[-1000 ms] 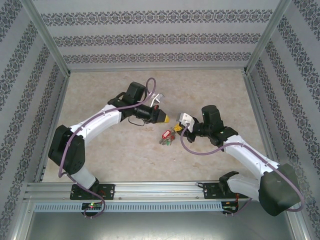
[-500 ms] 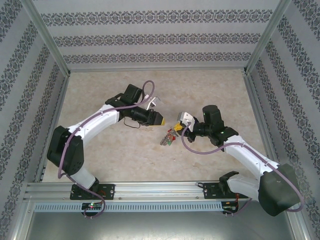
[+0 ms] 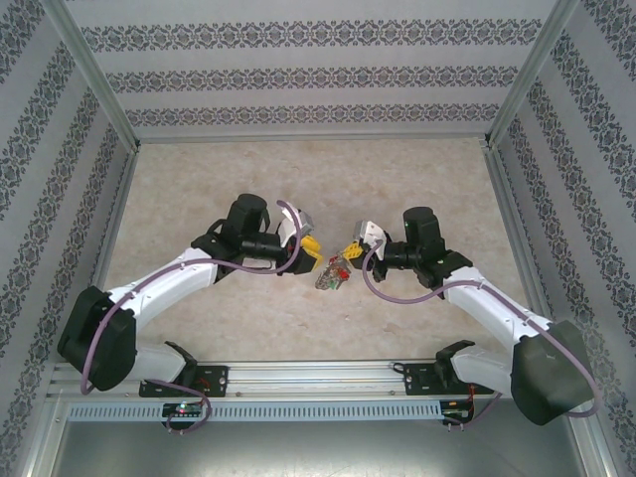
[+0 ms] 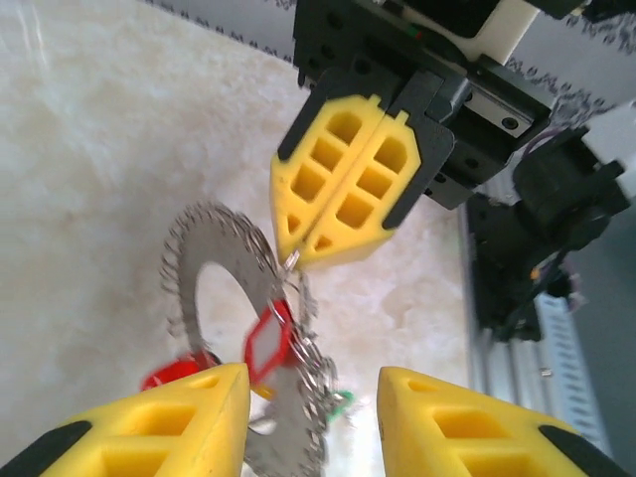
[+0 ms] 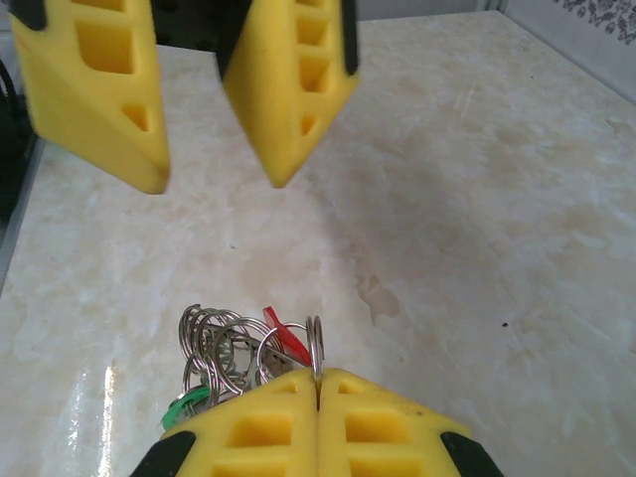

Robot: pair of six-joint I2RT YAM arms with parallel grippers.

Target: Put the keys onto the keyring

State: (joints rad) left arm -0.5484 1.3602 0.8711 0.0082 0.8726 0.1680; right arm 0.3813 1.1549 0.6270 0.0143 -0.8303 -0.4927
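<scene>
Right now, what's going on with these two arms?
The right gripper is shut on the rim of the keyring and holds it hanging over the table. Red and green tags dangle among the ring's small links. The left gripper is open and empty, and it faces the ring from close by. Whether the ring's lower edge touches the table can't be told.

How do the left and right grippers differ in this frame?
The left gripper has its jaws apart and empty; the right gripper has its jaws shut, pinching the keyring at its rim. The left gripper faces the keyring without touching it; the right gripper holds it. Both are yellow-tipped and point at each other.
</scene>
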